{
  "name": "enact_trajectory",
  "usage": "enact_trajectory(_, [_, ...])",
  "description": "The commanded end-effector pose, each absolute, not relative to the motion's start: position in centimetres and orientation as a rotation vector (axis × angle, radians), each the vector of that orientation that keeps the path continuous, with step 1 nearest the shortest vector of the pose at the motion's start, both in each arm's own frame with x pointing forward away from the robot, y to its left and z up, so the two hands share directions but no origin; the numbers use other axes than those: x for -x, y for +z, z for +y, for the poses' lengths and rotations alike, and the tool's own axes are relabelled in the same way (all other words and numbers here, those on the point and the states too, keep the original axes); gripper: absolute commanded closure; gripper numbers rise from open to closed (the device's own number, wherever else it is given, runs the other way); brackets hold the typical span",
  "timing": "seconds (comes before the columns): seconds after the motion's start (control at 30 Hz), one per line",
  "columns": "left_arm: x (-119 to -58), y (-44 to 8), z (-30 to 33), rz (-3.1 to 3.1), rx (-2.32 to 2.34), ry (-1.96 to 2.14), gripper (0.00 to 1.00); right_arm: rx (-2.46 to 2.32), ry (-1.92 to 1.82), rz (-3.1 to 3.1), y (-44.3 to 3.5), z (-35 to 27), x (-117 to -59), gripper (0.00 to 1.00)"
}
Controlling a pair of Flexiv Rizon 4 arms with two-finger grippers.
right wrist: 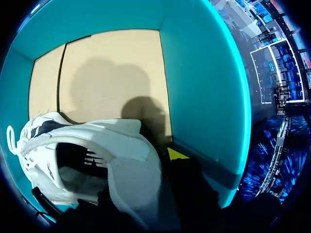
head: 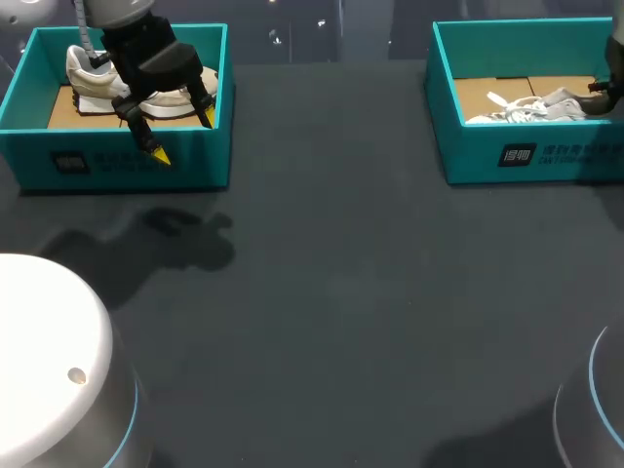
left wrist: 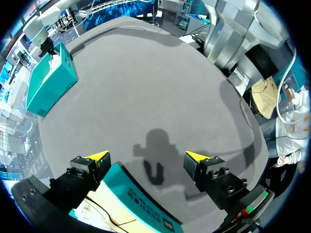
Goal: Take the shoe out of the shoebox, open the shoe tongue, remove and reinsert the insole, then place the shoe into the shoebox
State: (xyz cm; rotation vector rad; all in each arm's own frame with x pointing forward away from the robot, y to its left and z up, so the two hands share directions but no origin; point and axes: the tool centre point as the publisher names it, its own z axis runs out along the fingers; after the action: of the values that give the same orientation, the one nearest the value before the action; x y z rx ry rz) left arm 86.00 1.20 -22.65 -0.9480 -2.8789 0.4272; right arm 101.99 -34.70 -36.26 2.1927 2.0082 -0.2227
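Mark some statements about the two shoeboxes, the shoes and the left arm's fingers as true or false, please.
1. The left shoebox and the right shoebox each hold a shoe. True.
2. The left gripper is shut on the beige shoe. False: its fingers stand open above the left shoebox and hold nothing.
3. The white shoe lies on the table between the boxes. False: it lies inside the right shoebox.
4. Both shoeboxes are teal and have no lid on. True.

The left arm [head: 146, 54] covers the beige shoe's [head: 93, 83] middle in the left shoebox [head: 127, 161]. The right shoebox [head: 507, 146] runs off the right edge, where the right gripper [head: 602, 91] barely shows; up close, the white shoe's [right wrist: 121, 160] heel hides most of it.
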Motion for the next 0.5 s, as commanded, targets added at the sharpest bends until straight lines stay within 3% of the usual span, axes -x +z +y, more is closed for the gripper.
enact_trajectory(0.03, [-86.02, -22.63, 1.19, -2.879, 0.949, 0.424, 0.0, -2.198, -0.23, 2.017, -36.73, -34.59, -102.36, 1.0])
enact_trajectory(0.5, [-86.02, -22.63, 1.19, -2.879, 0.949, 0.424, 0.0, -2.22, -0.184, 2.037, -37.11, -34.14, -101.99, 0.99])
